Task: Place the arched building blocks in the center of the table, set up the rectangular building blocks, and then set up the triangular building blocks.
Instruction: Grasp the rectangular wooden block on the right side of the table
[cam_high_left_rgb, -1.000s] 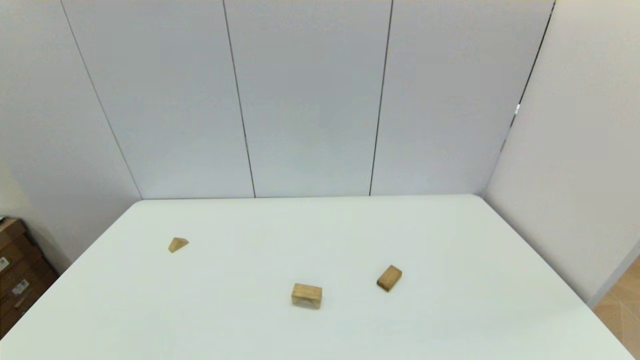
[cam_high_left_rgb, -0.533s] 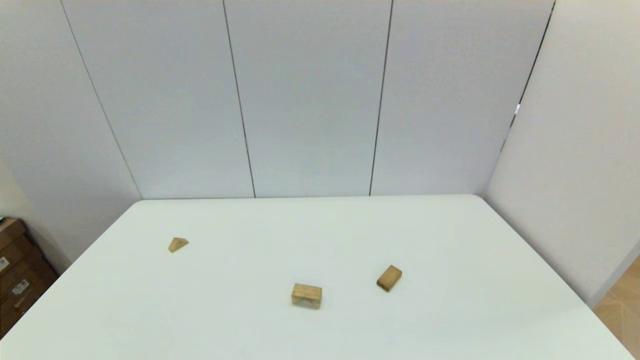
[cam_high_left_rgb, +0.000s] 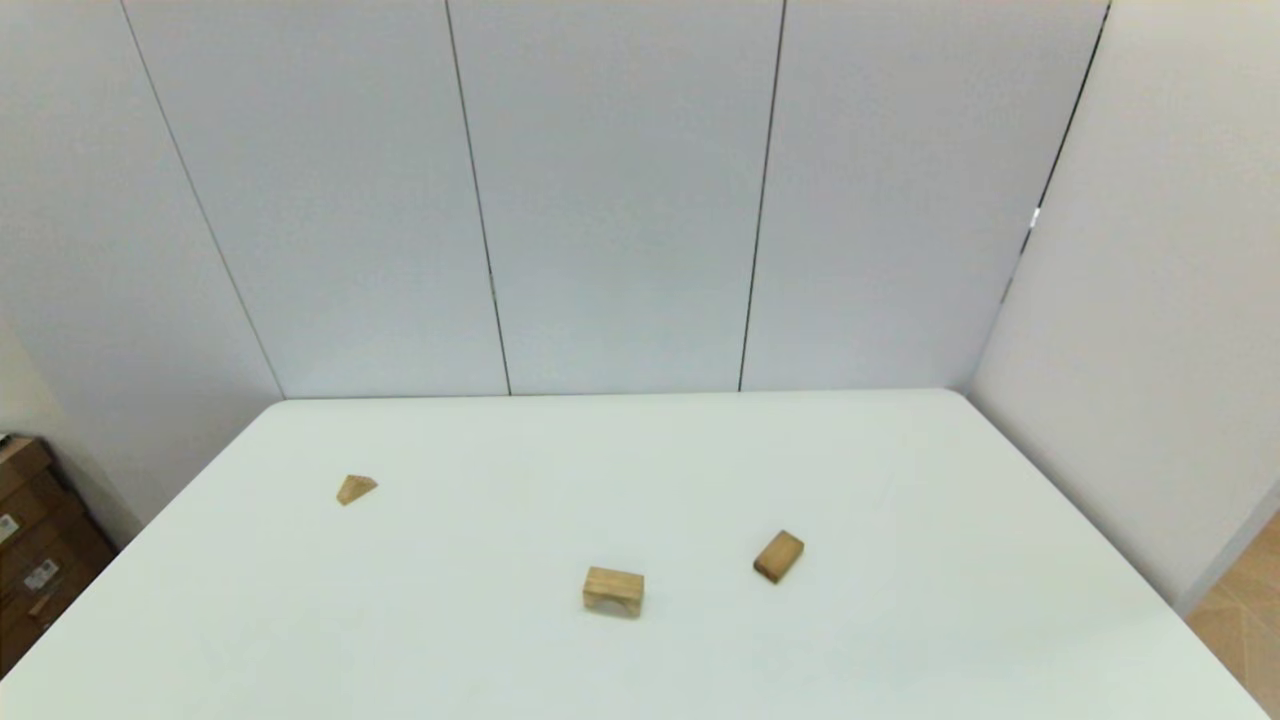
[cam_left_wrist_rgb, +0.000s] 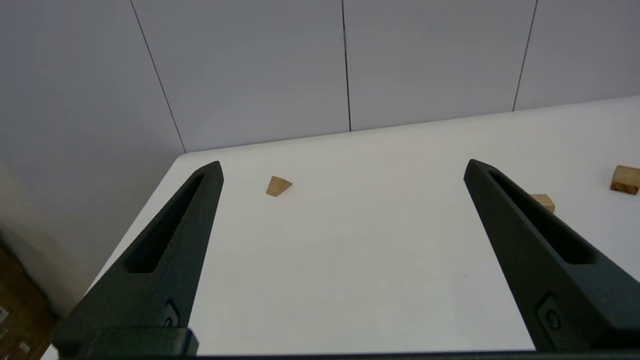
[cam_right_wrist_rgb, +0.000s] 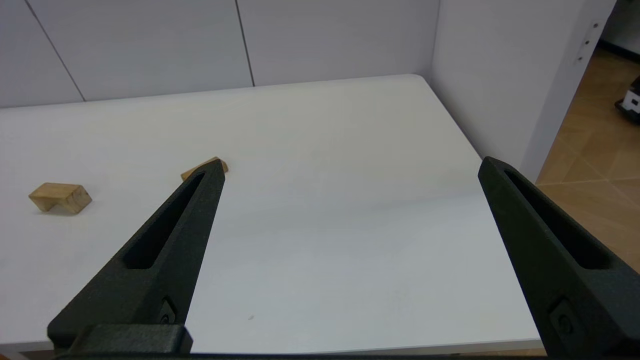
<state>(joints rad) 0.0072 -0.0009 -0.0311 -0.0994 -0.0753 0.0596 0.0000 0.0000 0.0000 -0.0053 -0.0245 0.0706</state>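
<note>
Arched block sits legs-down on the table, near the front middle, untouched. Rectangular block lies flat just to its right, angled; triangular block is well apart, toward the left edge. Nothing stacked yet — task looks to be at its start. Left gripper hangs at the near left side, fingers spread wide, nothing between them. Right gripper at the near right side, likewise wide apart and empty. Neither shows in the head view. Risks, judged: the arch is small, so an off-centre pinch could tip it onto its side; reaching it from the right could nudge the rectangular block — they're close.
</note>
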